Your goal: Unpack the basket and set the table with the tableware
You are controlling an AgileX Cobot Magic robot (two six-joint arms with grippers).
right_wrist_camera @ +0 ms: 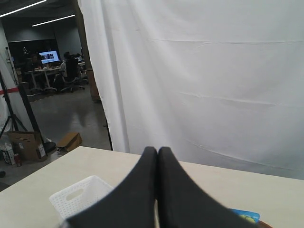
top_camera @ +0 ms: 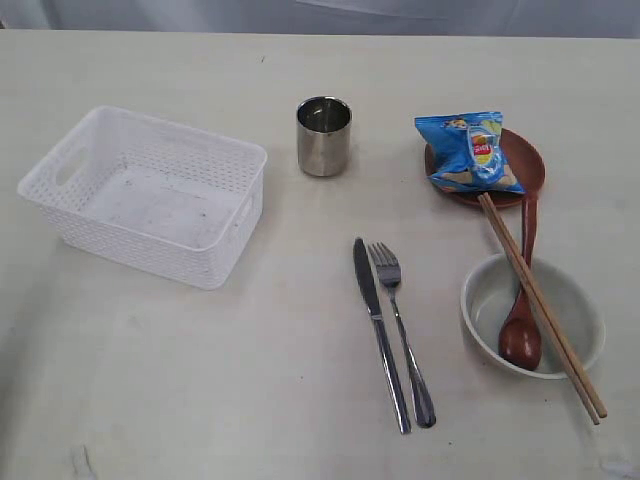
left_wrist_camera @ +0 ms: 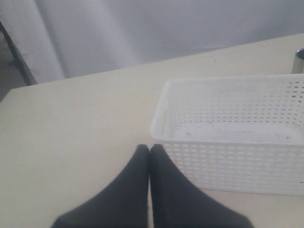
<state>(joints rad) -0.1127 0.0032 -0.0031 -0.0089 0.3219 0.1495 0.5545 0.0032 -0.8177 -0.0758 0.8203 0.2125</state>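
Nearest us, our left gripper point(left_wrist_camera: 149, 151) is pressed shut on nothing, and our right gripper point(right_wrist_camera: 157, 151) is the same, looking out over the table point(top_camera: 250, 400). Just beyond the left tips stands the basket point(left_wrist_camera: 228, 156), empty, one wall broadside to them, so the left arm is the nearer. Farther off lie the knife point(top_camera: 375, 310) and fork point(top_camera: 400, 330) side by side, the bowl point(top_camera: 580, 310) holding the spoon point(top_camera: 522, 335) and chopsticks point(top_camera: 540, 300), then the cup point(top_camera: 323, 135) and plate point(top_camera: 528, 165). We judge nothing is left to unpack.

Open table point(top_camera: 290, 330) between basket point(top_camera: 140, 250) and knife point(top_camera: 372, 300); chopsticks point(top_camera: 537, 300) cross the bowl point(top_camera: 488, 300)
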